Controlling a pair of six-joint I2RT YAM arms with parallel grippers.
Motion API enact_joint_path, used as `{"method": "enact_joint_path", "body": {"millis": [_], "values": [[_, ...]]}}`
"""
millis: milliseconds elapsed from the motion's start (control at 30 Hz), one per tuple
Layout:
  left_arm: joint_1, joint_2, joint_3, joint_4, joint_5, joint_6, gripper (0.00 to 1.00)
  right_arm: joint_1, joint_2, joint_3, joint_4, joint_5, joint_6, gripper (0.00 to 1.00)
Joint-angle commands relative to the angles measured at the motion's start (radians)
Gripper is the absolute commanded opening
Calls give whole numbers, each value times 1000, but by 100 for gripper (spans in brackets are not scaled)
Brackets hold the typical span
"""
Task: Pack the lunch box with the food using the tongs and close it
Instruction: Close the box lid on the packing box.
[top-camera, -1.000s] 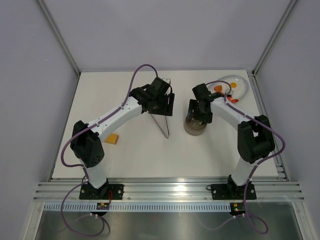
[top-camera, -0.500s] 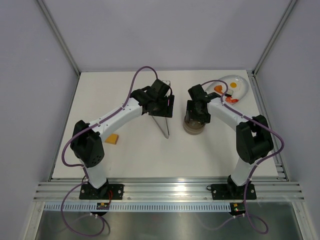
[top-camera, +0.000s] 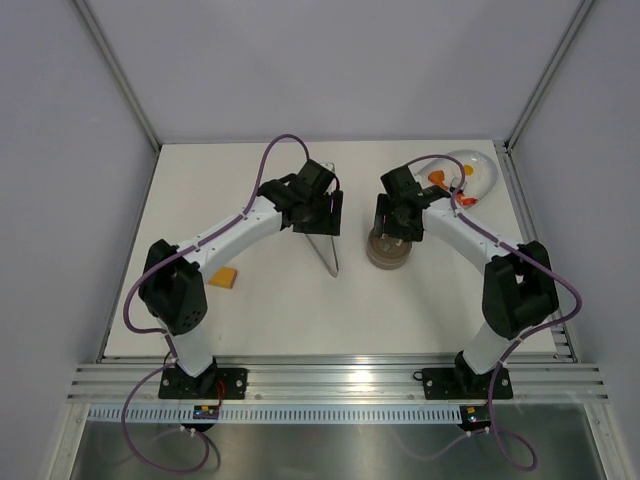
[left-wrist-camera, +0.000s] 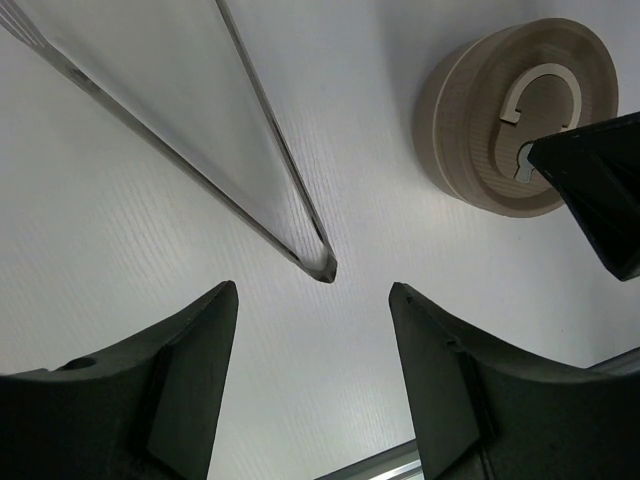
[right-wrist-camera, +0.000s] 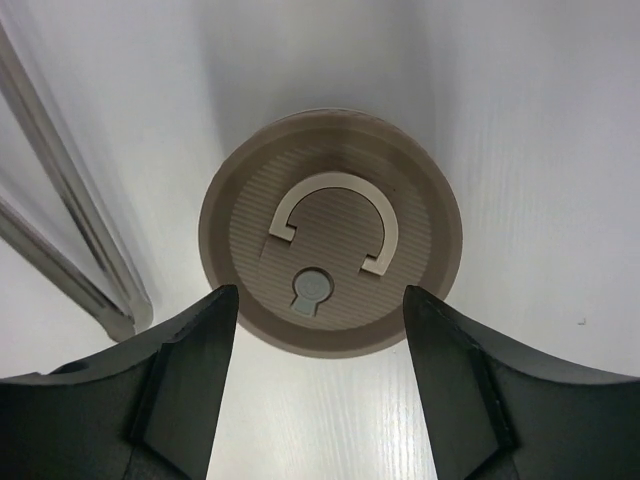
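No letters, numbers or brand names can be read anywhere. The only sign is a pale horseshoe-shaped mark (right-wrist-camera: 335, 183) on the round brown-grey lid (right-wrist-camera: 330, 232), with a small grey keyhole shape (right-wrist-camera: 308, 290) in its opening.

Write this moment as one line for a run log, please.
left end effector: open, over tongs | right end effector: open, above lidded lunch box | food: on plate

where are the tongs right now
Top view: the tongs lie flat mid-table, partly under the left gripper, just left of the lidded lunch box.
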Motion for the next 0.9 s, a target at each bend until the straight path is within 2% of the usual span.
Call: {"method": "enact_joint_path", "body": {"millis": [0,133,567,867], "values": [[8,-49,-14,52,-4,-16,66,12,62,-46,41,0,-2,74],[16,-52,-26,55,0,-16,66,22,118,-62,24,21,-5,73],[24,-57,-34,64,10,-16,66,27,-47,52,-60,94,-29,75],[22,-63,-51,64,9,-16,66,26,76,-34,22,17,-8,75]]}}
